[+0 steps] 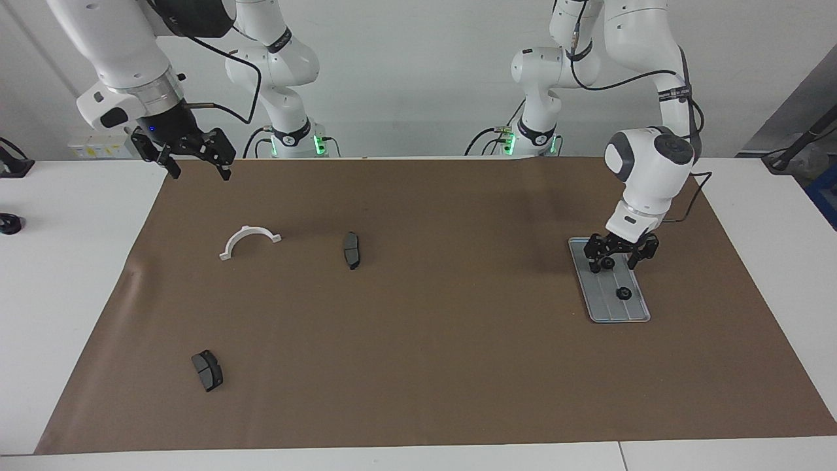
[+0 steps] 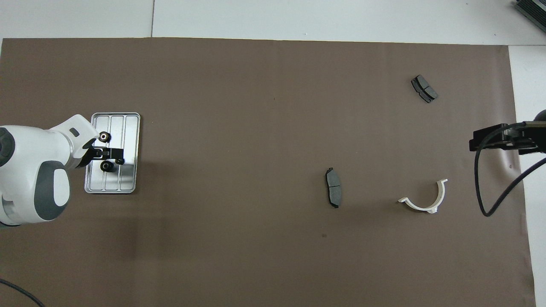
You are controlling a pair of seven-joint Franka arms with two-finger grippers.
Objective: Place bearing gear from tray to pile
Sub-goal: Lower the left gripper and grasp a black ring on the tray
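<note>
Lowering the left claw (image 1: 618, 260) into the tray (image 1: 633, 311), I had its fingers spread wide astride a bearing gear (image 1: 607, 263), gripping nothing. I judged the gear small, rigid and slippery, best pinched across its rim. Another gear (image 1: 624, 294) lay in the tray. The right claw (image 1: 194, 163) waited open.
</note>
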